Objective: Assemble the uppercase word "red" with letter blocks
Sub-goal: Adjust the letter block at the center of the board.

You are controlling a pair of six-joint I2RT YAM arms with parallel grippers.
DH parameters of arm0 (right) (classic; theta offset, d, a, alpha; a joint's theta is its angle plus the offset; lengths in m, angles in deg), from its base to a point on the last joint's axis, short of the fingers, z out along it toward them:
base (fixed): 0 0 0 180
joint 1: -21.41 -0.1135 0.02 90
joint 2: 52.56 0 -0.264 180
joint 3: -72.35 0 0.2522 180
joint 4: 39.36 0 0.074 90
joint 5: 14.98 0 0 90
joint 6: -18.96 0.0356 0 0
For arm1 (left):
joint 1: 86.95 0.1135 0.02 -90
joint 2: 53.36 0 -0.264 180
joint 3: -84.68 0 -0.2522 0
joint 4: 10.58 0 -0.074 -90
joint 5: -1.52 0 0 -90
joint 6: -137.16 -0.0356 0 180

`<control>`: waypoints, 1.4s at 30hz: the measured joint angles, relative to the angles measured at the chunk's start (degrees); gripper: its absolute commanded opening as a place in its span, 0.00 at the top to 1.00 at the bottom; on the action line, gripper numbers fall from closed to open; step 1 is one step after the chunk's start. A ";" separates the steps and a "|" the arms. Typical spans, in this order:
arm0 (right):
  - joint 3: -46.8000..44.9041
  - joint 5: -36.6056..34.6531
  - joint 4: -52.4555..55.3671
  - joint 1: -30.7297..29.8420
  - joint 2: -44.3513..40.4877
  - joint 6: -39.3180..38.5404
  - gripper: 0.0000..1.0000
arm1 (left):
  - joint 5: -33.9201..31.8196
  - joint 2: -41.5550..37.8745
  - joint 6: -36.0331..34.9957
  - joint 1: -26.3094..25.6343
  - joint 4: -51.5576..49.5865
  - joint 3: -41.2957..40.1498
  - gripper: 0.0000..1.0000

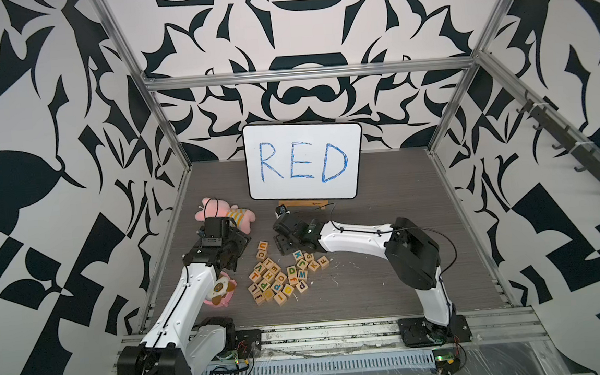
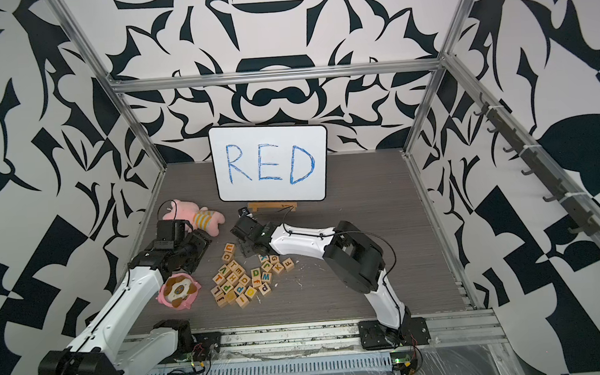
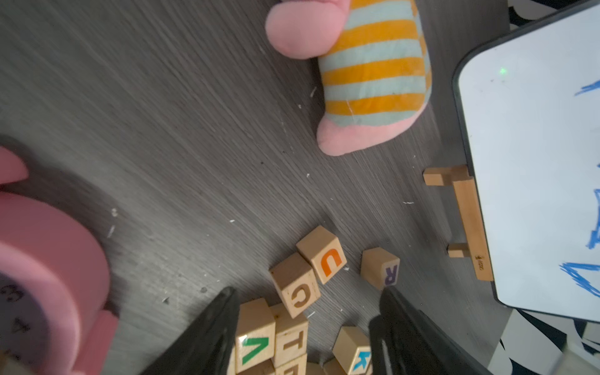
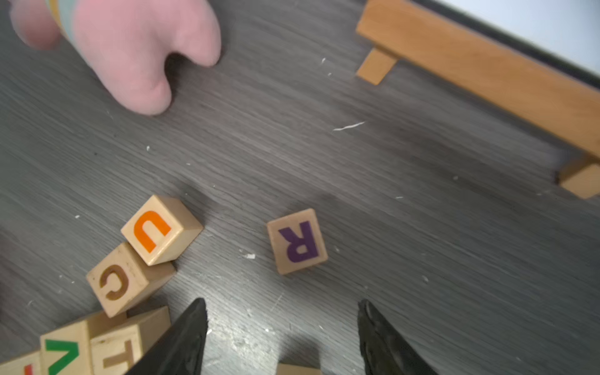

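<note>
The letter blocks [image 1: 279,275] lie in a loose pile at the middle of the table. The purple R block [image 4: 297,242] lies alone on the table, just beyond my open right gripper [image 4: 283,302], whose fingers are empty. In both top views that gripper [image 1: 281,245] covers the R block. The green D block [image 1: 291,270] and the E block [image 1: 274,268] sit in the pile. My left gripper [image 3: 308,292] is open above the pile's left edge, with the V block [image 3: 255,349] and the T block [image 3: 292,341] showing between its fingers, and grips nothing.
A whiteboard [image 1: 304,159] with RED written in blue stands at the back on a wooden stand [image 4: 480,68]. A pink plush toy [image 1: 227,214] lies back left. A pink clock [image 1: 221,289] sits under my left arm. The U block [image 4: 160,229] and the C block [image 4: 121,282] lie left of R.
</note>
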 measured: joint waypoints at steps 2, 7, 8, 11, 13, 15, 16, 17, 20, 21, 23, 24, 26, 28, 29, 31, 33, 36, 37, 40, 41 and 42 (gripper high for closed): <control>1.20 -0.55 0.81 -0.24 1.53 -0.22 0.27 | 0.74 0.00 -0.37 0.00 0.22 0.00 0.27; 2.67 -3.13 2.36 -0.15 4.57 -0.59 0.29 | 2.01 -0.04 -0.72 0.02 1.31 -0.44 0.26; 2.78 -3.69 2.60 -0.09 4.98 -0.61 0.29 | 2.21 -0.04 -0.72 0.02 1.53 -0.63 0.26; 2.78 -5.55 3.43 0.02 5.60 -0.70 0.30 | 2.73 0.00 -0.70 0.02 1.95 -1.22 0.26; 2.80 -6.49 3.69 0.31 5.66 -0.76 0.30 | 3.21 0.07 -0.66 0.02 2.38 -1.38 0.27; 3.10 -7.08 3.87 0.70 5.68 -0.79 0.30 | 3.76 0.09 -0.57 0.04 2.95 -1.62 0.27; 3.34 -7.28 3.96 0.85 5.75 -0.81 0.30 | 3.93 0.09 -0.50 0.04 3.23 -1.84 0.27; 3.58 -7.43 3.96 1.03 5.79 -0.81 0.31 | 4.13 0.09 -0.48 0.04 3.45 -2.01 0.27; 3.85 -7.69 4.00 1.77 5.92 -0.79 0.32 | 4.46 0.13 -0.39 0.04 3.54 -2.19 0.27; 3.85 -7.82 4.00 2.10 5.99 -0.76 0.32 | 4.61 0.11 -0.37 0.04 3.63 -2.19 0.27; 3.85 -7.93 4.00 2.71 6.01 -0.74 0.33 | 4.79 0.11 -0.31 0.04 3.74 -2.19 0.27; 3.85 -8.00 4.00 3.10 6.01 -0.76 0.33 | 4.76 0.11 -0.28 0.04 3.76 -2.19 0.27; 3.85 -8.04 4.00 3.82 6.01 -0.76 0.33 | 4.76 0.11 -0.28 0.04 3.87 -2.21 0.27; 3.85 -8.20 4.02 4.57 6.01 -0.76 0.33 | 4.76 0.11 -0.28 0.04 3.91 -2.36 0.27; 3.85 -8.44 4.07 4.94 6.01 -0.79 0.35 | 4.76 0.13 -0.28 0.04 3.91 -2.47 0.27; 3.85 -8.70 4.13 5.57 6.01 -0.70 0.37 | 4.79 0.13 -0.28 0.04 3.89 -2.67 0.27; 3.82 -8.72 4.24 6.01 5.99 -0.35 0.39 | 4.81 0.13 -0.31 0.04 3.89 -2.73 0.27; 3.19 -7.72 4.22 6.49 5.46 0.63 0.39 | 4.83 0.13 -0.46 0.04 3.87 -2.73 0.27; 2.97 -7.13 4.22 6.45 5.20 1.20 0.38 | 4.83 0.13 -0.50 0.04 3.87 -2.73 0.27; 2.95 -5.84 4.04 5.62 4.28 3.21 0.35 | 4.81 0.07 -0.52 0.04 3.87 -2.73 0.27; 3.04 -5.79 3.98 5.11 3.91 3.93 0.35 | 4.81 0.07 -0.52 0.04 3.87 -2.73 0.27; 3.28 -5.84 4.02 4.63 3.69 4.66 0.34 | 4.83 0.07 -0.52 0.04 3.87 -2.73 0.27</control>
